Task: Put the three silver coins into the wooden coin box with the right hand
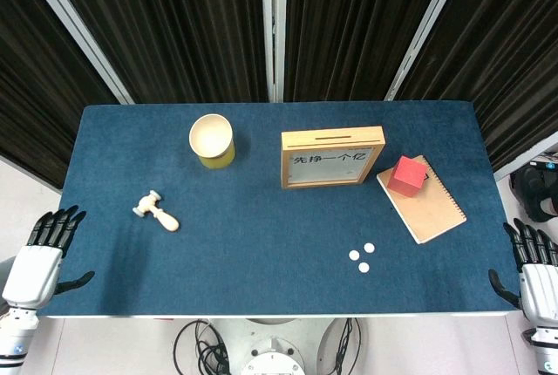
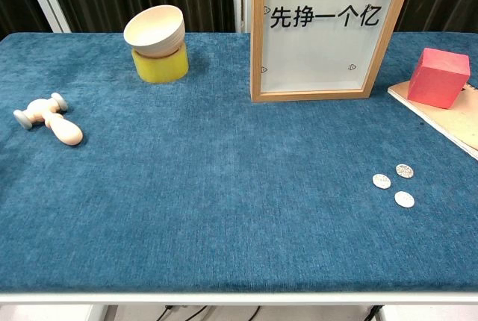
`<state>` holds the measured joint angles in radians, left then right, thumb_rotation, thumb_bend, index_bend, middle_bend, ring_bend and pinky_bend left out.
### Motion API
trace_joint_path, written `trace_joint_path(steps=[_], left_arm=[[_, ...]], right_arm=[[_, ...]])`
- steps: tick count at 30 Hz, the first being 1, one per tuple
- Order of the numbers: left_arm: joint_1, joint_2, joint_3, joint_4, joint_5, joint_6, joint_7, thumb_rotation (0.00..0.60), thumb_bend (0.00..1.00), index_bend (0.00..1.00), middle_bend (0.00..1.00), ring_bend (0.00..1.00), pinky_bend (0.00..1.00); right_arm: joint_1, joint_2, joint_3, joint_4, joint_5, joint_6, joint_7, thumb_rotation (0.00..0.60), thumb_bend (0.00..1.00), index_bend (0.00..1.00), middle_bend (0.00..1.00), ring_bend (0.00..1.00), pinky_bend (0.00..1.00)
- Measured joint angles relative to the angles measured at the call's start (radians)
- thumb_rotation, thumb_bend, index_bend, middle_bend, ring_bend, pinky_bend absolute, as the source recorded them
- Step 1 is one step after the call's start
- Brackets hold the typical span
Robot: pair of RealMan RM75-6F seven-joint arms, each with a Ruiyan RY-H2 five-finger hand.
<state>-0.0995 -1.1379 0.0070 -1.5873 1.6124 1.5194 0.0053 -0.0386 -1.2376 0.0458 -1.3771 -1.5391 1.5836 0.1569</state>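
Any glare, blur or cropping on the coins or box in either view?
Head view: even light, soft shadows, coins tiny and washed-out white, box whole with slot visible. Chest view: coins sharp with surface texture, box cropped at the top, its pane evenly bright with no strong glare, notebook cut by the right edge.

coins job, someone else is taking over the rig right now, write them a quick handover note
Left hand: off the table's left edge, fingers spread, holding nothing.
Right hand: off the right edge, fingers spread, holding nothing.
Coins: all three lie loose in a small cluster on the blue cloth, near the front right, in front of the notebook.
Coin box: stands upright mid-table, slot on its top edge, window looks empty in the chest view.
Done: nothing, no coin touched.
Left: right hand picks each coin and drops it through the slot, three times.
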Motion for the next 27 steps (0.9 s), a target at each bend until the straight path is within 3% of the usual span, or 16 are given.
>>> trace_joint_path(steps=[9, 17, 27], left_arm=[[0.0, 0.0, 0.003, -0.003, 0.002, -0.004, 0.004, 0.6, 0.0, 0.02, 0.0, 0.0, 0.0], [-0.003, -0.004, 0.003, 0.001, -0.006, -0.016, 0.008, 0.6, 0.0, 0.02, 0.0, 0.0, 0.0], [-0.012, -0.031, 0.0, 0.035, -0.026, -0.04, -0.012, 0.6, 0.0, 0.02, 0.0, 0.0, 0.0]], right_arm=[[0.002, 0.006, -0.008, -0.007, -0.012, -0.003, 0.003, 0.6, 0.28, 0.0, 0.0, 0.0, 0.0], [0.023, 0.001, -0.044, 0.014, -0.104, 0.0, 0.013, 0.6, 0.27, 0.0, 0.0, 0.0, 0.0], [0.106, -0.005, -0.088, -0.063, -0.205, -0.109, -0.154, 0.6, 0.27, 0.0, 0.0, 0.0, 0.0]])
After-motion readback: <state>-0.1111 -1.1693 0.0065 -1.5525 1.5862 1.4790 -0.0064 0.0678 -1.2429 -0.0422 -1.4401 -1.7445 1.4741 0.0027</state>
